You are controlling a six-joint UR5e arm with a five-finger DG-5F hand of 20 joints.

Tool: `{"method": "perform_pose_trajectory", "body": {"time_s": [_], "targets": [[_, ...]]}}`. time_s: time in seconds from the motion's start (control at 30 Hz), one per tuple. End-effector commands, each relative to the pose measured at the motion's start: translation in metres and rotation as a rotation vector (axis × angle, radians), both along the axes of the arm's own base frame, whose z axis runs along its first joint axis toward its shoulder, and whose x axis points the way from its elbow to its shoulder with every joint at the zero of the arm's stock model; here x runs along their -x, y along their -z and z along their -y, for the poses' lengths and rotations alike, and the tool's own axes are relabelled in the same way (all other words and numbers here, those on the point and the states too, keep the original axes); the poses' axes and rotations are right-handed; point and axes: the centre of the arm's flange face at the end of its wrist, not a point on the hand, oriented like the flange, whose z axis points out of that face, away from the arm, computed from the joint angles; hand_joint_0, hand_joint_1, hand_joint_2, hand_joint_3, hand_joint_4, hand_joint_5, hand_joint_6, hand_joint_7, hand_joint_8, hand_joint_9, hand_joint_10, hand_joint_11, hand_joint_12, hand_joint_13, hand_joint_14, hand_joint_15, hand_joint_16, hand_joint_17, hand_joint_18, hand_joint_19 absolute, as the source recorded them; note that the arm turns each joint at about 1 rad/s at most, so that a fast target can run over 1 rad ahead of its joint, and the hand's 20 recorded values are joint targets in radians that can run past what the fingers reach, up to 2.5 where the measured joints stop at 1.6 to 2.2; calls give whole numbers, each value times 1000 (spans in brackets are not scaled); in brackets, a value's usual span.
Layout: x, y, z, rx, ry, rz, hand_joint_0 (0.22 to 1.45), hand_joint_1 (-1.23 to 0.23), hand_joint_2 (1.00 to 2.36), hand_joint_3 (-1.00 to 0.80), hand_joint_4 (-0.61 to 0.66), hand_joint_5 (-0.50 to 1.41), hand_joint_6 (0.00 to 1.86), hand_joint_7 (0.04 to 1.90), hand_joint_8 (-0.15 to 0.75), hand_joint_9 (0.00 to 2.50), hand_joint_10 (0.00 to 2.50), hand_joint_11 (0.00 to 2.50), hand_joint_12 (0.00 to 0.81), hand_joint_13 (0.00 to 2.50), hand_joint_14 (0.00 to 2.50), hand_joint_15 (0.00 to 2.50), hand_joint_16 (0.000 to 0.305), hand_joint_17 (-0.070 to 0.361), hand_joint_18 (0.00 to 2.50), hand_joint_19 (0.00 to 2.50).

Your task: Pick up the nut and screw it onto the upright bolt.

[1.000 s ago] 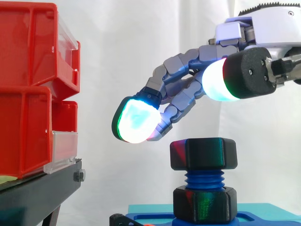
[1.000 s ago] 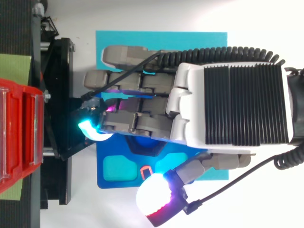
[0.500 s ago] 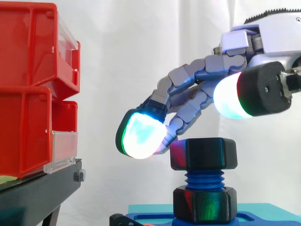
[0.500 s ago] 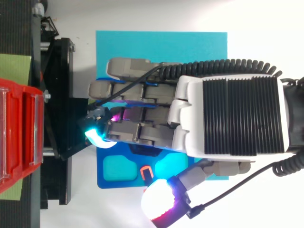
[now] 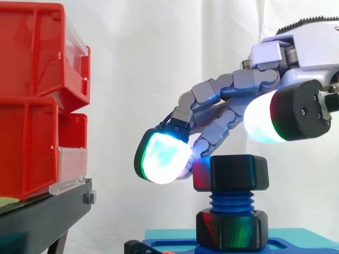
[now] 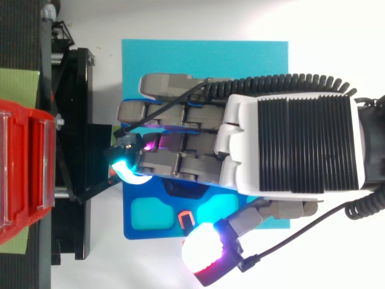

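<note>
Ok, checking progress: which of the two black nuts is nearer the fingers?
The upper nut, atop the blue bolt just below the fingers; the lower nut sits at its base.

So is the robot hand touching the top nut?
Cannot tell. Side view: the robot hand overlaps the top nut at its upper left corner; no plain contact or gap.

A white curtain point(image 5: 159, 63) hangs in soft folds across the back, brightly and evenly lit. On the left, red bins point(image 5: 32, 79) are stacked one above another on a black stand point(image 5: 53, 211), and the lower one has a clear plastic strip point(image 5: 71, 169) along its front edge. From above, the surface point(image 6: 198, 18) around the stand is plain white, and a pale green sheet point(image 6: 15, 84) lies under the bins.
</note>
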Motion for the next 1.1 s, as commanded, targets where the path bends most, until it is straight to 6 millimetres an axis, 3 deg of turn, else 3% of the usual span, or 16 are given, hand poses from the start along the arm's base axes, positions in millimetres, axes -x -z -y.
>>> {"method": "perform_pose_trajectory", "body": {"time_s": [0.0,0.6,1.07], "targets": [[0,0,2,0,1,-1,489,-295,1000,-500,257,-52,504,1068,229,560,0,0,228,273,0,0,21,48,0,0],[1,1,11,0,5,-6,507,-305,1000,-500,166,-9,505,1327,240,688,0,0,210,385,0,0,16,37,0,0],[2,-2,28,-2,-4,-6,520,-317,1000,-500,138,13,504,1378,247,802,0,0,201,467,0,0,13,30,55,0]]}}
